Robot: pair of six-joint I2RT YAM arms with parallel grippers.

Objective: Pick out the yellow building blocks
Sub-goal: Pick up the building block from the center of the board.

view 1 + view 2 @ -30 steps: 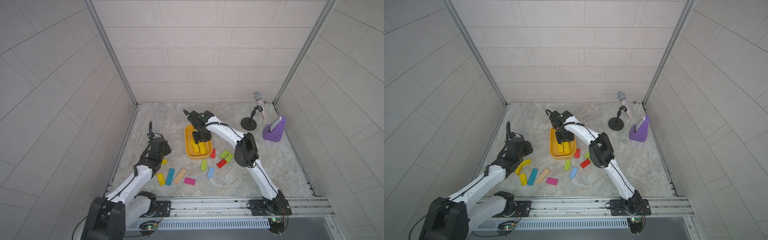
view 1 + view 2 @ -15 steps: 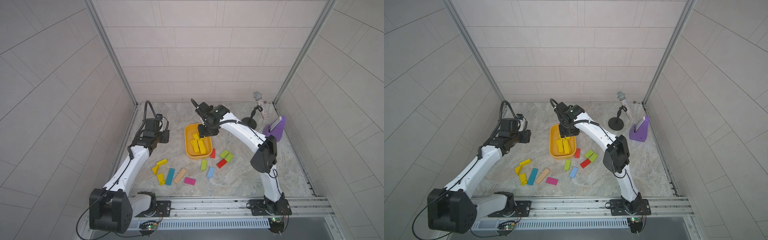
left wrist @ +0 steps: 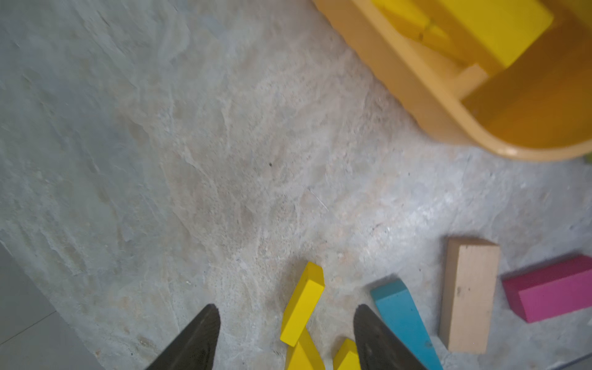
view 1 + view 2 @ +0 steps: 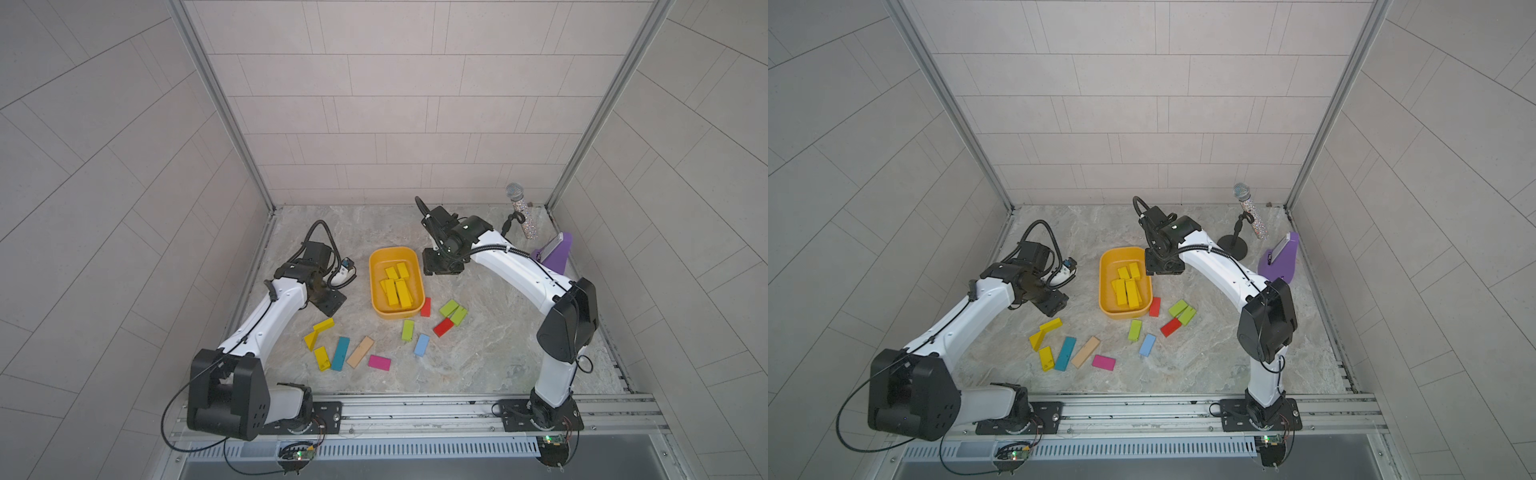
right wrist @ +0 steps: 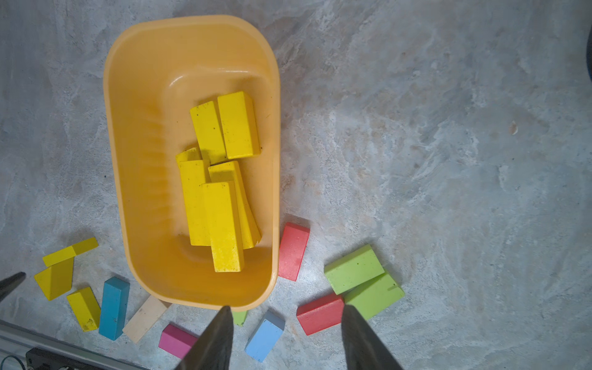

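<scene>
Okay, so starting at the rail end, the stuff nearest me is lying loose on the table [image 4: 478, 365]. Three yellow blocks [image 4: 322, 358] are bunched on the left, one leaning on its neighbour. Then there's one teal block [image 4: 340, 353], one tan block [image 4: 360, 351], one pink block [image 4: 379, 362], one light blue block [image 4: 421, 345], three green blocks [image 4: 449, 308] and two red blocks [image 4: 443, 327].

Just behind those, one orange-ish tub [image 4: 390, 257] is sitting mid-table. It's holding six more yellow ones as far as I'm counting, but some are piled up, so I might be missing one.

The left gripper [image 3: 285, 317] is hovering over the loose yellow trio, fingers spread fairly wide, nothing in them. The right gripper [image 5: 286, 320] is hanging beside the tub's far end, fingers parted a moderate way, also carrying nothing.

Going by looks, these are painted wooden bars: light, rigid, not fragile, paint maybe a bit slick. I'm thinking the best hold is across the narrow width at mid-length. The leaning one is probably going to tip when touched.

Way at the back, one microphone [image 4: 517, 208] and one purple stand [image 4: 557, 255] are sitting out of the way.
</scene>
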